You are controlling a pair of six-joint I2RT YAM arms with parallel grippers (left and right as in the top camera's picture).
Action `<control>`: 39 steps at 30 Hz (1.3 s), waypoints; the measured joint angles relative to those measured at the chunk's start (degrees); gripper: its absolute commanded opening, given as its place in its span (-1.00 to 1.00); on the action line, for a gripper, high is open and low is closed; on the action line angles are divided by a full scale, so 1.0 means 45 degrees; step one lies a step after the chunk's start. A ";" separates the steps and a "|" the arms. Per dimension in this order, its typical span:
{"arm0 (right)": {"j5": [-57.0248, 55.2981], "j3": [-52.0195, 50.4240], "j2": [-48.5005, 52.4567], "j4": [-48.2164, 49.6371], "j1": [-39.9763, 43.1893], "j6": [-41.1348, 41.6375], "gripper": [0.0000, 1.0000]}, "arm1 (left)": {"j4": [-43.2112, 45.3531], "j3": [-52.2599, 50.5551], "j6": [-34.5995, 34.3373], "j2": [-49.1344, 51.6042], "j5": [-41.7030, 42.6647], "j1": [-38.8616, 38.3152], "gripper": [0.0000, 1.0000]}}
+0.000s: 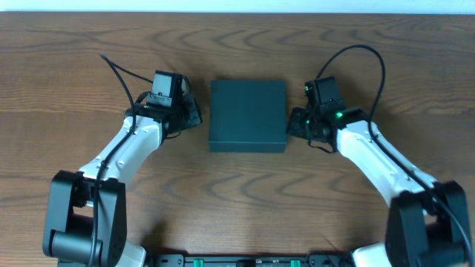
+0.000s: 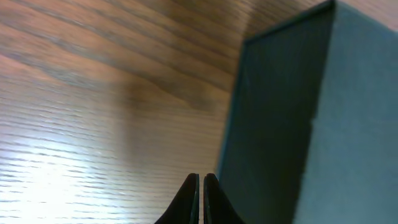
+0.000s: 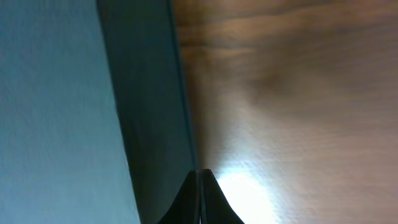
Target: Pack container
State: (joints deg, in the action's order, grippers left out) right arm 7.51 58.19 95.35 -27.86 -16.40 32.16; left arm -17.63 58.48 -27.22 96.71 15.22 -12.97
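The container [image 1: 247,115] is a dark teal-black matte box, lid closed, lying flat at the table's middle. My left gripper [image 1: 194,117] is shut and empty, its tips close beside the box's left wall. In the left wrist view the shut fingers [image 2: 201,186] sit next to the box's side [image 2: 280,124]. My right gripper [image 1: 294,124] is shut and empty, close beside the box's right wall. In the right wrist view its fingers [image 3: 201,180] sit at the foot of the box's side [image 3: 149,112]. No snack packets or can are in view.
The wooden table [image 1: 245,200] surrounds the box. A black cable [image 1: 119,70] runs from the left arm and another cable [image 1: 371,59] loops above the right arm. A black rail [image 1: 245,259] lies at the front edge.
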 measured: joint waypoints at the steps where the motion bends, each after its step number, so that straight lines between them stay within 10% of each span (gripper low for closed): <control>1: 0.0199 -0.0010 0.0262 0.0287 0.0000 0.0126 -0.97 | 0.0005 0.0000 -0.0083 0.0049 0.0155 0.0000 -0.88; 39: 0.2783 -0.0058 0.1744 0.5833 0.1370 0.2846 -0.97 | 0.4643 -0.0015 -0.3891 0.0850 0.2395 -0.1307 -0.89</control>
State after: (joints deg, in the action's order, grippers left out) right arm 20.03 57.93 103.20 -1.61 -10.24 44.97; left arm 3.27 58.41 -44.73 100.53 26.00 -18.85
